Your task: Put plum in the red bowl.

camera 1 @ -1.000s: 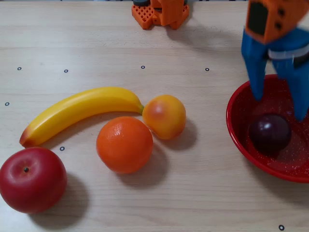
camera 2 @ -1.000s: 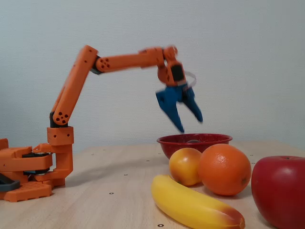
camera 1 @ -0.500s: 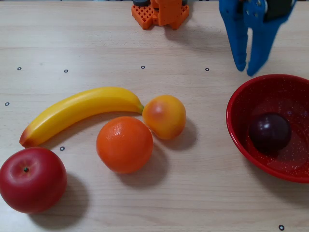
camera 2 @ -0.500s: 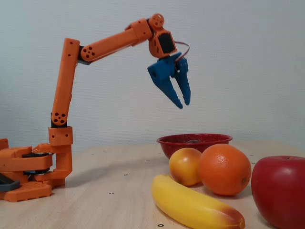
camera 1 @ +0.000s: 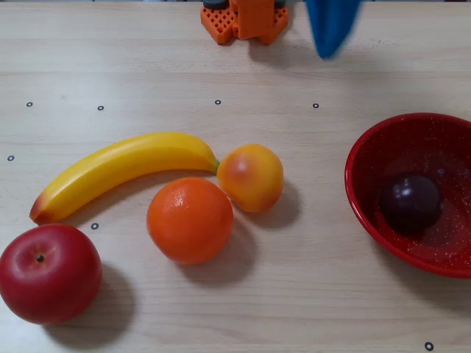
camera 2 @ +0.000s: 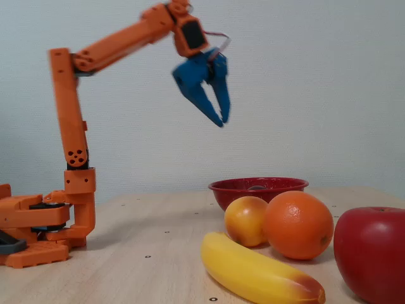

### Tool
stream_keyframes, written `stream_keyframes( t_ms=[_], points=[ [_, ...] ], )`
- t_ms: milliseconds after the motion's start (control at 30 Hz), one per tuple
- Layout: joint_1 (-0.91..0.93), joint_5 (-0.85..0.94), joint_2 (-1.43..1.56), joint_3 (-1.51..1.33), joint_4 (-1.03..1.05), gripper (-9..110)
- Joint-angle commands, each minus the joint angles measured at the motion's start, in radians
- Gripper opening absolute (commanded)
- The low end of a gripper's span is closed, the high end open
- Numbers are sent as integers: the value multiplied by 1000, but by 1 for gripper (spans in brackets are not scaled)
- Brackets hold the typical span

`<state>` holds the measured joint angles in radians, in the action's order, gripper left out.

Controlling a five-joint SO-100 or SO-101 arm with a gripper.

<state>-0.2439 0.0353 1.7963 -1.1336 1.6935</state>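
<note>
Light wood surface (camera 1: 309, 294) with small black dots fills the overhead view, and in the fixed view a plain pale wall stands behind it. At the right edge of the overhead view sits the red bowl (camera 1: 360, 195), partly cut by the frame. The plum (camera 1: 410, 201) lies inside this bowl, on its speckled bottom, dark and glossy. In the fixed view only a small dark top of the plum (camera 2: 256, 187) shows over the bowl rim (camera 2: 228, 187).

In the lower left corner of the overhead view is a big red apple (camera 1: 48, 273). A yellow banana (camera 1: 121, 170) lies above it, going from the left toward the middle of the frame. Its greenish stem end touches a small orange-yellow fruit (camera 1: 251, 177). An orange (camera 1: 190, 219) is just below, touching this small fruit.

The orange arm (camera 2: 117, 43) rises from its base (camera 2: 38, 228) at the left of the fixed view and reaches to the upper middle. The blue gripper (camera 2: 222, 118) hangs high in the air, above the bowl and well apart from it, pointing down and to the right. Its jaws look almost together at the tips and hold nothing. In the overhead view the gripper (camera 1: 327, 44) is only a blurred blue shape at the top edge, beside the base (camera 1: 245, 20).
</note>
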Motion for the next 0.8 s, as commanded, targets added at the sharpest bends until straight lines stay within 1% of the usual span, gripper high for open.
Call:
stream_keyframes(
  t_ms=[0,200,400,533,700,767],
  points=[
    [64,20,224,-86,-66,0],
    [195,97,545,-423,-121,0],
    [293,150,815,-670,-130,0],
    [310,161,1017,-838,-124,0],
    [310,158,1195,-939,-25,0],
    [316,150,1267,-1000,-41,0]
  ],
)
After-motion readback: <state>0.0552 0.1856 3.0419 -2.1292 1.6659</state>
